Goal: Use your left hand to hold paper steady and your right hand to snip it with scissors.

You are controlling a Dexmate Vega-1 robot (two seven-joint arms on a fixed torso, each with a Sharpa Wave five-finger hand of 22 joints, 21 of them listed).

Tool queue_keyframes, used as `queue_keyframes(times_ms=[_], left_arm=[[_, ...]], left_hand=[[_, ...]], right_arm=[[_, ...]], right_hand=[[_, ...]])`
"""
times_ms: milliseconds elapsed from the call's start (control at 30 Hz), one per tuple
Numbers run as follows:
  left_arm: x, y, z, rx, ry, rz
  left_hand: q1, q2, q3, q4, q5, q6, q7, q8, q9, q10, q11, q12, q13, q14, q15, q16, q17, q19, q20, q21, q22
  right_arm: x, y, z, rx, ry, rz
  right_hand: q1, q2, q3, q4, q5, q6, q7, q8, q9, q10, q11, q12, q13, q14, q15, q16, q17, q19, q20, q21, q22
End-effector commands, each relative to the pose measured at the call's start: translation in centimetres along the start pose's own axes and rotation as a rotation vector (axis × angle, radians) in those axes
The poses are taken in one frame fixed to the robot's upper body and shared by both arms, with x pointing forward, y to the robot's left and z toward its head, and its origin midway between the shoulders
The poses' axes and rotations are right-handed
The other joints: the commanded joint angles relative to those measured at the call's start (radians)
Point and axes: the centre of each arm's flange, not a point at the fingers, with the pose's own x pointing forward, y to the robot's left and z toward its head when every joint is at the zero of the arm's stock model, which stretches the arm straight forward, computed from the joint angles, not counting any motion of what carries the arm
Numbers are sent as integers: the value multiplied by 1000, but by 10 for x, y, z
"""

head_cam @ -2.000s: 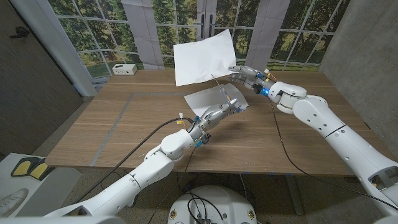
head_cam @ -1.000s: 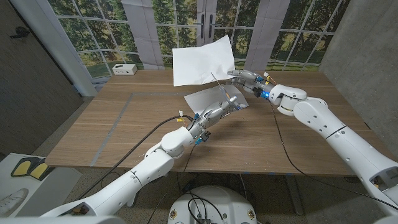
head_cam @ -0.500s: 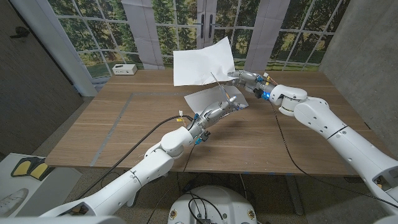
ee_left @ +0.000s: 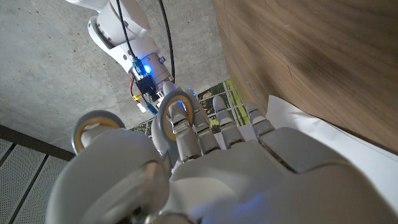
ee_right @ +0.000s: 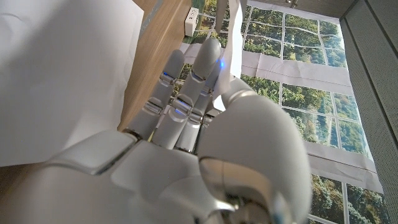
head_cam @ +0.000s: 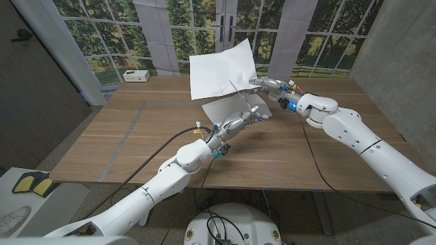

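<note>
Above a wooden table (head_cam: pixel 136 136), with a white box (head_cam: pixel 136 75) at its far edge: right hand (head_cam: pixel 269 86) pinching a raised paper sheet (head_cam: pixel 221 66), left hand (head_cam: pixel 238 122) gripping scissors (head_cam: pixel 246 102) beside a second sheet (head_cam: pixel 228 109) hanging tilted below.

Wooden table (head_cam: pixel 136 136), plank grain, faint tape lines on left half. Behind it a backdrop printed as gridded windows (head_cam: pixel 88 41) with sunlit conifers, grey curtain strips (head_cam: pixel 158 34) between panes. Small white box (head_cam: pixel 137 76) at far left table edge. Grey concrete wall (head_cam: pixel 402 47) right, dark panel (head_cam: pixel 27 95) left. Even, diffuse light.
</note>
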Motion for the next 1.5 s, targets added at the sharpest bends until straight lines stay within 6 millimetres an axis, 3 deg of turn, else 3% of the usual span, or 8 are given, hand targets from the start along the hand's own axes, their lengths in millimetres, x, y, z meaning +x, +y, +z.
queue_keyframes(times_ms=[33, 833, 1500], left_arm=[[0, -1, -2, 2, 9, -3], [-2, -2, -2, 3, 13, -2], [-3, -1, -2, 1, 14, 0]], left_hand=[[1, -11, -3, 9, 0, -19, 11, -1, 5, -2, 1, 0, 2, -1, -55, -2, -1, -2, 9, -4, 4], [-1, -8, 5, 18, -4, -26, 18, 3, 9, -7, 6, -3, -4, -3, -53, 0, -1, -2, 10, -6, 4], [45, 60, 43, 16, -20, -16, 15, 7, 8, 1, 1, 5, -1, 1, -55, 4, 1, 4, 8, -5, 4]], right_arm=[[-3, 0, 0, 0, -9, 19], [-2, 3, 3, -1, -12, 37], [-2, 6, 5, -4, -16, 42]], right_hand=[[3, 5, 7, 3, 1, -1, -8, -2, 3, 13, -16, -1, 0, -8, -1, -3, 7, -11, -43, 10, 0], [1, 6, 7, 1, -5, -1, -9, -1, 2, 15, -15, -3, 2, -7, -2, -13, 14, -20, -45, 42, -12], [0, 5, 6, 1, -8, 0, -6, 0, 1, 15, -17, -6, 3, 2, -2, -17, 19, -30, -45, 66, -24]])
